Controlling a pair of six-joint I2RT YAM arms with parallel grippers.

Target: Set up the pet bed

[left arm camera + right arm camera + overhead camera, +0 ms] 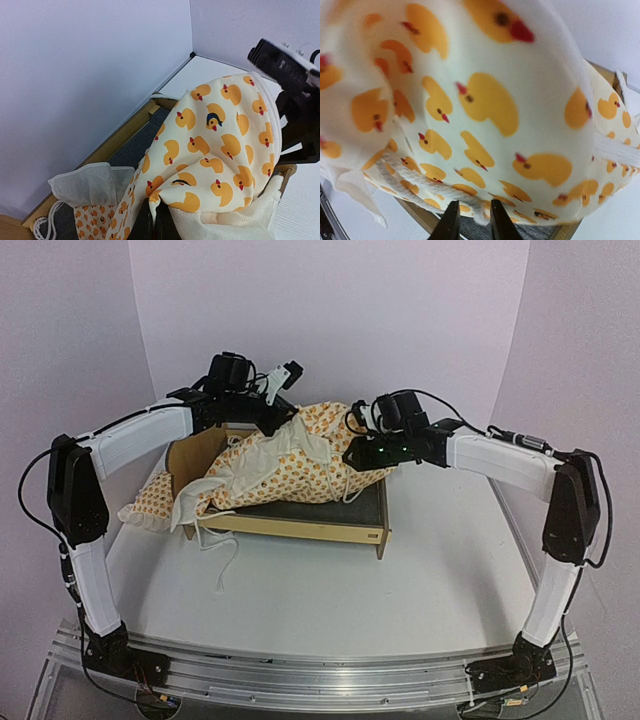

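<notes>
Plywood pet bed [310, 525] half-buried under duck-print cushion [300, 455]; my left gripper [155, 226] pinches cushion, right gripper [472, 221] barely parted at tie cord [420, 182], hold unclear. Risk: snagged cord drags bed.

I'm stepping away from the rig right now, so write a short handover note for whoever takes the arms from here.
Left gripper: shut on a bunched fold of the cushion, held up over the bed.
Right gripper: jaws slightly apart at the cushion's cord, gripping nothing clearly.
Things: bed on the table; cushion heaped in it, not flat; pillow on the table outside the bed's left end.
Done: cushion is over the bed.
Left: spread it flat, then probably add the pillow.
</notes>
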